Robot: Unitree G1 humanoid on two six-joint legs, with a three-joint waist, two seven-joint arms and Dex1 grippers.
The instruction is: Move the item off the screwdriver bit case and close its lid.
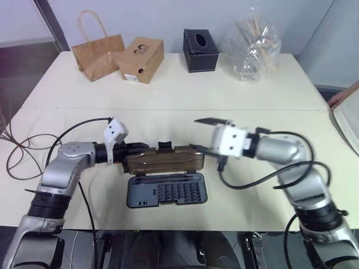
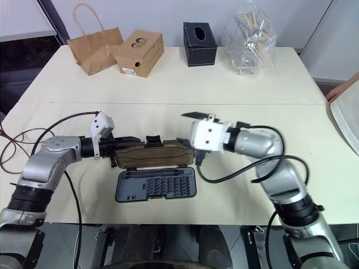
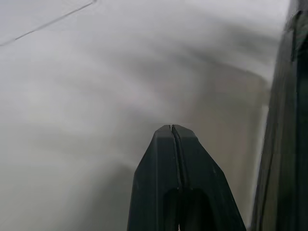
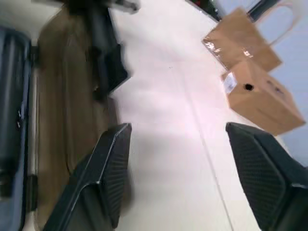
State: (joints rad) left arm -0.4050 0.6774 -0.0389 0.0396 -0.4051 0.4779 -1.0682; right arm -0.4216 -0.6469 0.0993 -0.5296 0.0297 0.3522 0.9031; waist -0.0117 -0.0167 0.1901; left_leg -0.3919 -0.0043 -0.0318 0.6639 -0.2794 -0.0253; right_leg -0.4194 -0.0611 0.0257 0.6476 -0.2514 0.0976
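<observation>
While translucent, the flat smoky-brown lid (image 1: 164,159) stands above its grey-blue tray (image 1: 167,190).

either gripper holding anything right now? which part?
Nothing held. Right gripper is open beside the lid. Left gripper is shut on nothing, at the lid's other end.

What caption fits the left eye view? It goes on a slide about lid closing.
Both grippers flank the half-raised lid of the open screwdriver bit case: left gripper shut, right gripper open.

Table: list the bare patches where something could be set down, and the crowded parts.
Free: the wide middle of the table, between the back row and the case. Crowded: the back edge, with paper bag, cardboard box, tissue box and clear bag.
</observation>
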